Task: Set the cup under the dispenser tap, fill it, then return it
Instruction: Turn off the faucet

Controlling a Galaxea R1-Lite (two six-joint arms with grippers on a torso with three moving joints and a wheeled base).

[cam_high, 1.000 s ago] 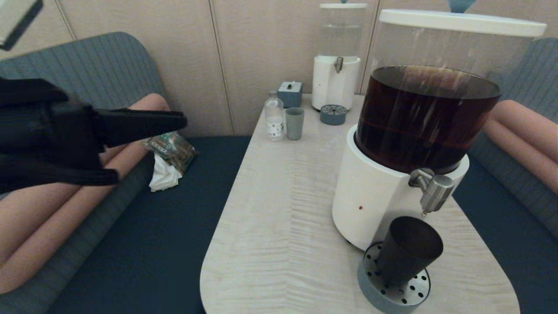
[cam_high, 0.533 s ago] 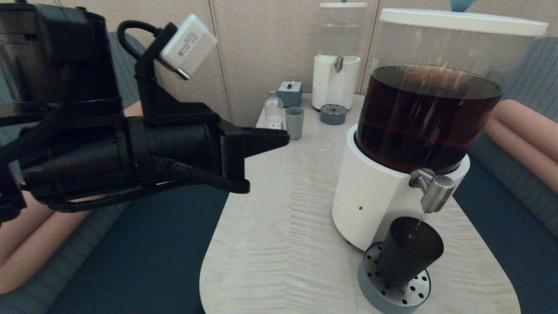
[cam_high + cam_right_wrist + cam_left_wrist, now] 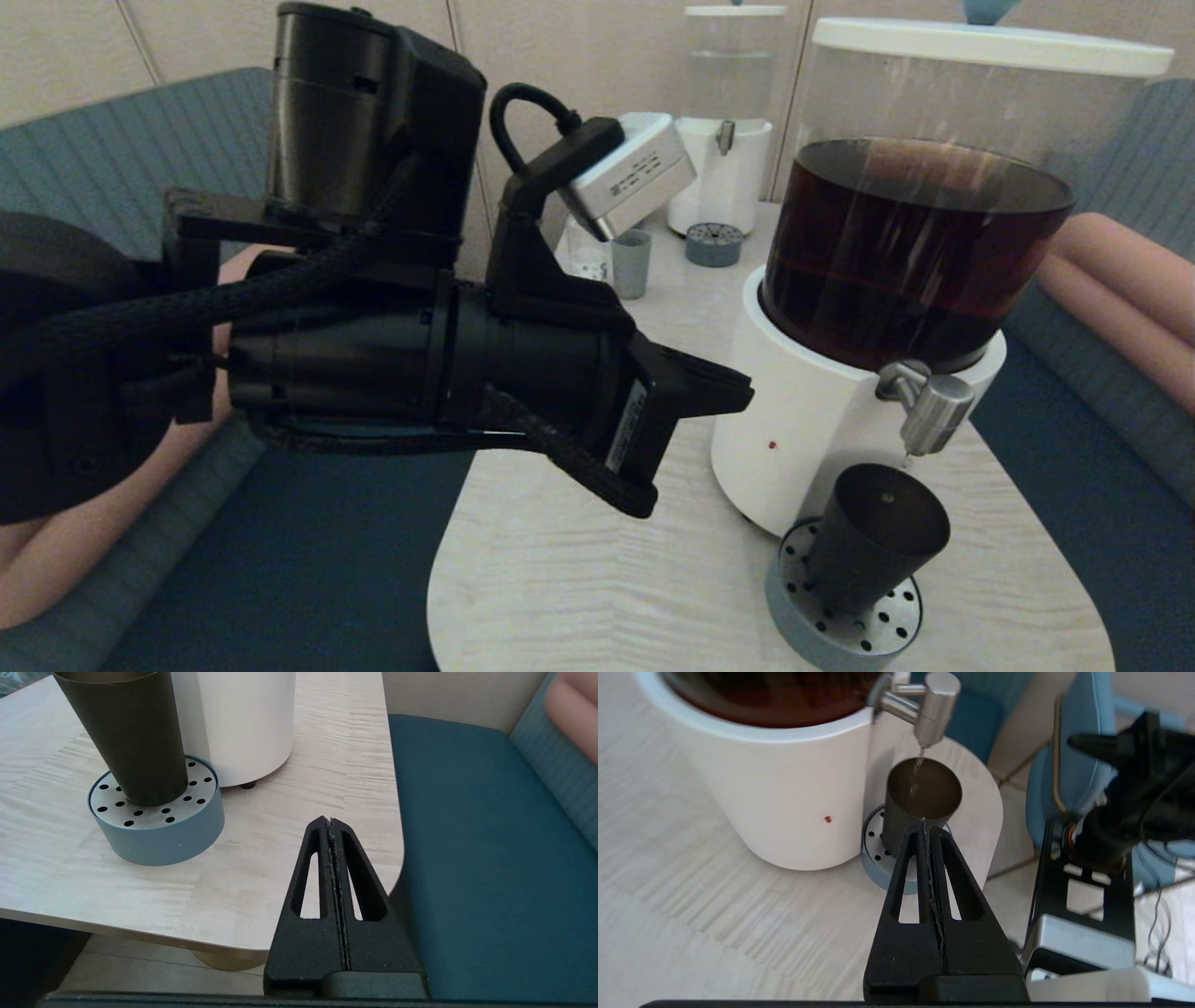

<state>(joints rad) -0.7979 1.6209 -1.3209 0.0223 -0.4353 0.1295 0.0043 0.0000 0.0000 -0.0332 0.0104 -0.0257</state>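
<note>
The black cup (image 3: 873,537) stands upright on the perforated drip tray (image 3: 840,635), directly below the steel dispenser tap (image 3: 929,411) of the big dispenser with brown liquid (image 3: 794,429). In the left wrist view a thin trickle falls from the tap (image 3: 934,704) into the cup (image 3: 901,821). My left gripper (image 3: 742,397) hovers over the table, left of the dispenser's base and apart from the cup; it is shut and empty (image 3: 923,822). My right gripper (image 3: 328,820) is shut and empty near the table's front right corner, right of the cup (image 3: 131,737).
At the table's far end stand a smaller clear-liquid dispenser (image 3: 719,177), its small tray (image 3: 713,245), a pale grey-green cup (image 3: 631,264) and a bottle (image 3: 586,259) half hidden by my wrist camera. Dark blue benches (image 3: 308,560) flank the table (image 3: 597,579).
My left arm has swung in from the left over the table toward the dispenser, and its fingers have stayed shut. The cup has stayed on the tray.
</note>
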